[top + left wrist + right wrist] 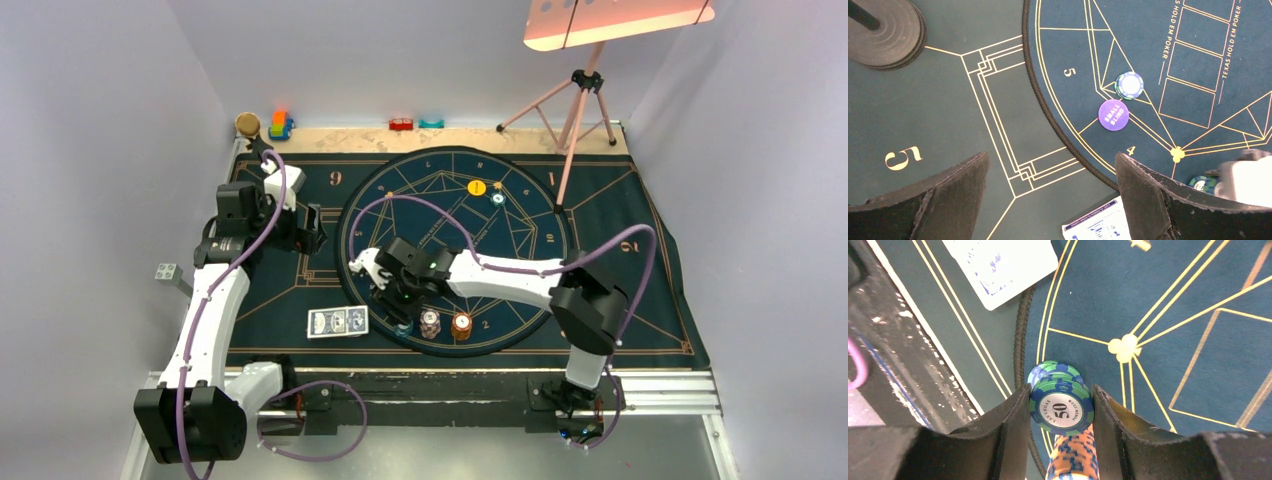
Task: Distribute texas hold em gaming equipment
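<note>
Green and blue chips [1062, 409] sit in a little pile at the near rim of the round blue mat [1168, 300], and the top one says 50. The right claw [1060, 390] is closed on this pile. One black finger [1010, 432] touches its left side and the other finger touches its right side (I cannot tell if the pile is lifted off the mat or not). Right by it, nearer the wrist camera, is a pile of orange chips [1073, 460].

From above, three piles stand in a row at the near rim of the round mat: the green and blue chips under the claw, then white and pink chips [430, 323], then the orange ones. Playing cards [337, 322] with blue backs lie flat just left of that row, on the dark cloth [640, 300] that covers the bench [450, 140]. On the far side of the round mat a yellow disc [477, 187] lies with a small chip [497, 199] just beside it.

The left claw [1052, 156] hangs over the left part of the cloth. Its fingers are wide apart and hold nothing. Its camera sees a purple disc [1113, 114] that says SMALL BLIND, just beside a pile of white and blue chips [1129, 85], both on the round mat. A black round foot [885, 32] stands on the cloth, well apart from them. Toy blocks [280, 125] stand at the far edge of the bench.
</note>
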